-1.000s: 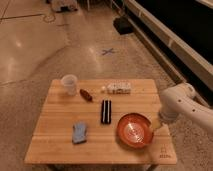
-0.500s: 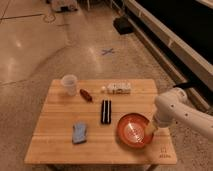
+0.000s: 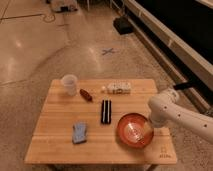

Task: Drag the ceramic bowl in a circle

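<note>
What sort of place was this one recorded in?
Probably an indoor robotics test area, not a home: a polished hard floor with a blue tape cross and a lone small wooden table. The gripper sits at the right rim of the ceramic bowl.

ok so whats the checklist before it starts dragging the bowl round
1. Gripper at the ceramic bowl: ok, it is down at the bowl's right rim.
2. Firm hold on the rim: cannot tell.
3. Bowl upright and flat on the table: ok.
4. Room toward the table's front and right edges: not ok, the bowl sits near that corner, so the circle should probably lean inward.
5. Room on the left: not ok, the black bar lies close to the bowl's upper left and a wide circle would likely hit it.
6. Blue sponge: ok, well apart from the bowl.
</note>
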`<state>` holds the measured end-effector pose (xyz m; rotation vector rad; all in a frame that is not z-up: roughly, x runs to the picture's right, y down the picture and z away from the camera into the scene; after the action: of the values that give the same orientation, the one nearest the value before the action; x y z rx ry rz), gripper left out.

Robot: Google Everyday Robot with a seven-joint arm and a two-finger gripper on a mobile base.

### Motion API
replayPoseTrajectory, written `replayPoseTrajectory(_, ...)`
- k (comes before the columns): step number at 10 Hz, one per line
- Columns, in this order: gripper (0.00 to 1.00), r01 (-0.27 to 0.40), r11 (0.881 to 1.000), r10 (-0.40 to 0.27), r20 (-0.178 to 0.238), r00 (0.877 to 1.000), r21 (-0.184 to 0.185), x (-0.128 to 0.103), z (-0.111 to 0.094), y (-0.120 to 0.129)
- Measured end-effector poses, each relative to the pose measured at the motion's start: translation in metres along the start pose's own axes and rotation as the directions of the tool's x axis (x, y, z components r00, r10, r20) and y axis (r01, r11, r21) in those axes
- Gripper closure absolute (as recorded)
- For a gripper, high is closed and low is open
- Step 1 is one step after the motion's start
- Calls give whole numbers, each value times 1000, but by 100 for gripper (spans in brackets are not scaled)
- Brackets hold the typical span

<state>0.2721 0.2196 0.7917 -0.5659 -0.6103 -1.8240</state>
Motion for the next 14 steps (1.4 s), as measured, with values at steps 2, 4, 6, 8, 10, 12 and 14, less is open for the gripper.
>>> replayPoseTrajectory(2, 45, 13, 1000, -13, 3, 1000, -7, 1, 1, -4)
replayPoseTrajectory(4, 45, 21, 1000, -21, 0, 1000, -16, 7, 2, -8)
replayPoseTrajectory(6, 56, 35, 999, -35, 1, 999, -23, 7, 1, -11)
replayPoseTrajectory(8, 79, 46, 998, -46, 3, 999, -33, 7, -4, -26)
replayPoseTrajectory(10, 88, 51, 998, -51, 1, 999, -38, 10, -5, -29)
replayPoseTrajectory(12, 88, 60, 997, -60, -1, 998, -47, 10, -8, -36)
replayPoseTrajectory(14, 88, 66, 996, -67, -1, 998, -58, 1, -9, -39)
